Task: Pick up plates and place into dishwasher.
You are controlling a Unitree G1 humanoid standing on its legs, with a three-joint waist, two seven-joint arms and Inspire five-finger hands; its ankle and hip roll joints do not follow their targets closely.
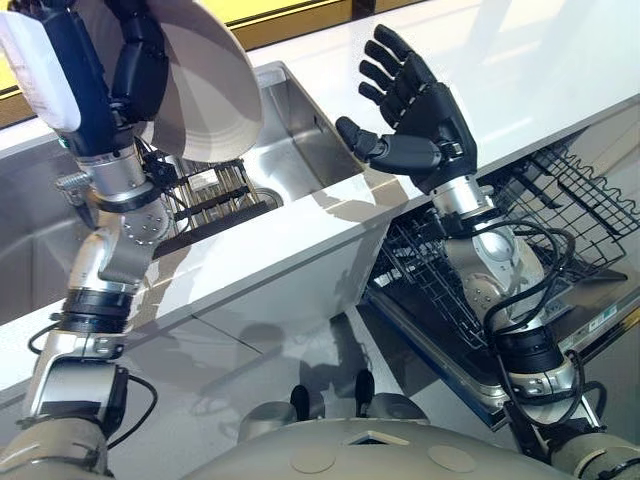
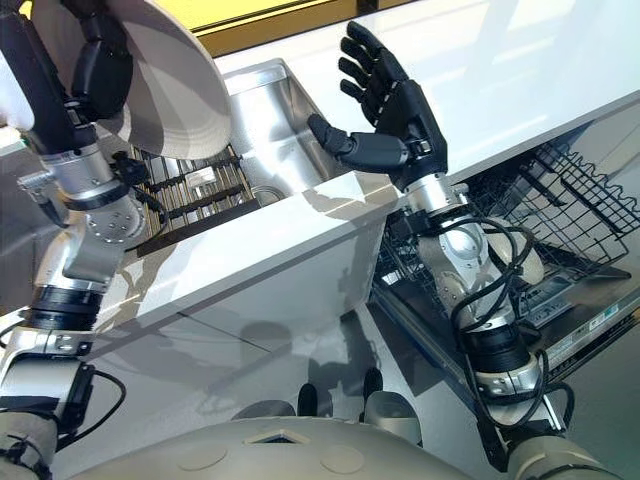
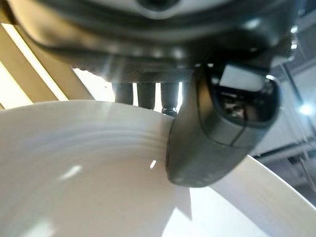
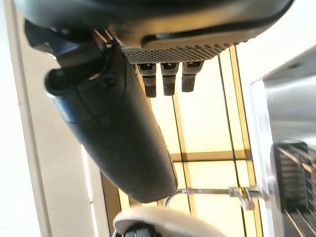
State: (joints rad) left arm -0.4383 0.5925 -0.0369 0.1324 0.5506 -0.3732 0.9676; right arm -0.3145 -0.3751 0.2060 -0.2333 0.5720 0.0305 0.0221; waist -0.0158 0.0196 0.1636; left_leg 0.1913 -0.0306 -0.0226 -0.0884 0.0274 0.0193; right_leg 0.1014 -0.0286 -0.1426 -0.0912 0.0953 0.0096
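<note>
- The left hand (image 1: 135, 60) grips a white plate (image 1: 205, 90), thumb pressed on its face, lifted above the steel sink (image 1: 290, 150).
- The right hand (image 1: 420, 110) hovers over the white surface (image 1: 500, 60), fingers (image 1: 385, 60) spread wide.
- The dishwasher rack (image 1: 560, 200) stands pulled out, lower right.

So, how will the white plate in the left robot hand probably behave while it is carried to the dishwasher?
The white plate looks rigid, so it should keep its shape. Its glossy surface may be slippery, and the left robot hand pinches it only near the rim, so it could slide or tilt. It seems ceramic, thus likely fragile if knocked against the sink or the dishwasher rack.
</note>
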